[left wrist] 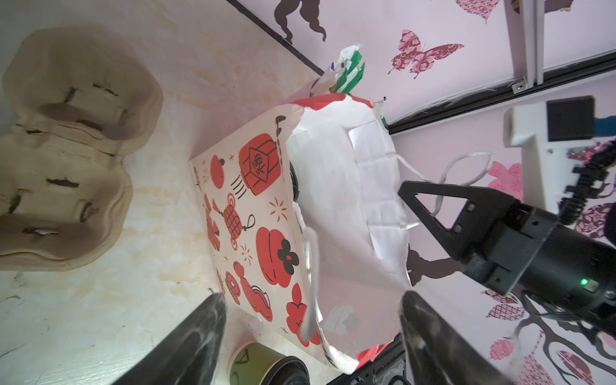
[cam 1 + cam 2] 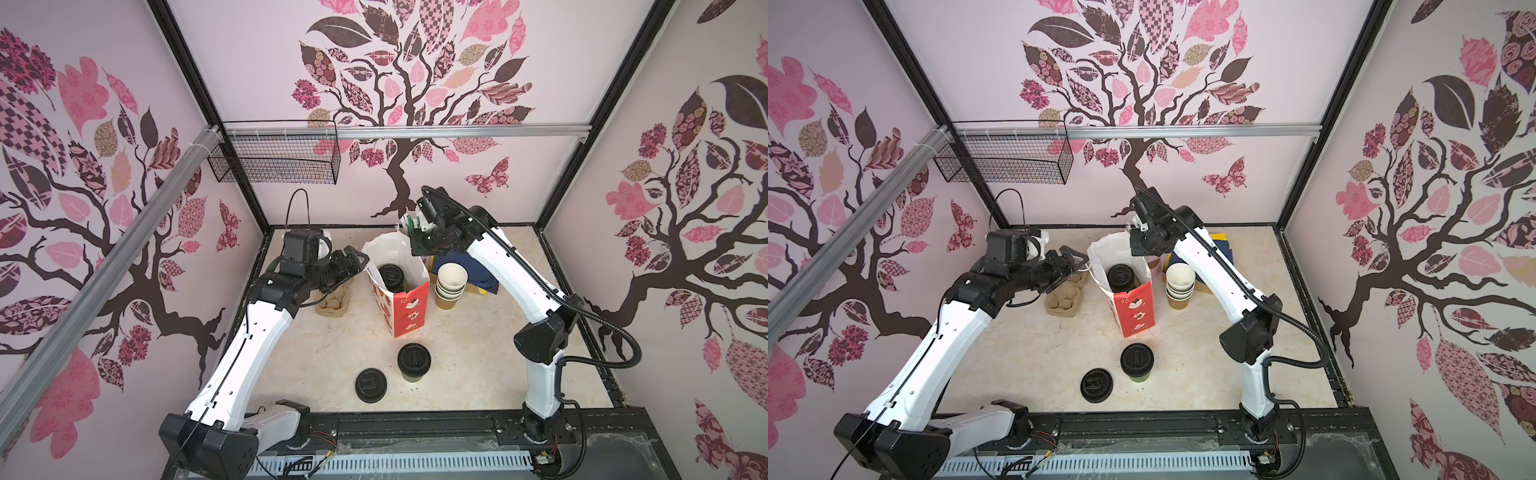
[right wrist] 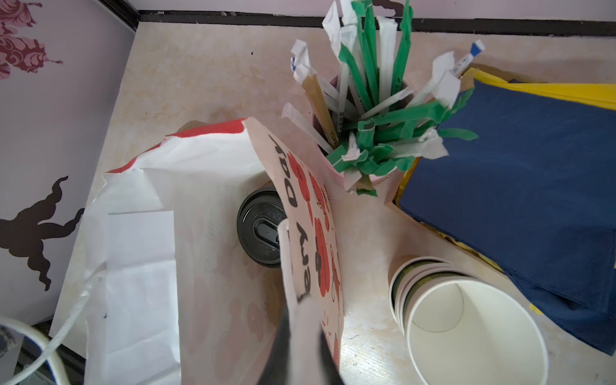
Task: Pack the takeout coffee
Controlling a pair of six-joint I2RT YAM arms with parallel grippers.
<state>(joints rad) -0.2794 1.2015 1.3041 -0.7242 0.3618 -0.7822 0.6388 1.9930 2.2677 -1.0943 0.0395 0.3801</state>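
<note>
The right claw (image 3: 300,310) is pinching the bag handle; the left claw (image 1: 310,300) is hanging open alongside. 1 cup (image 2: 391,276) is sitting inside; the other cup (image 2: 413,362), standing in front, is likely needing a level grip.

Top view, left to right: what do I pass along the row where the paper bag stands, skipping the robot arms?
In a top view: cup carrier → paper bag, with a lidded cup inside → stack of empty cups → navy napkins.
</note>
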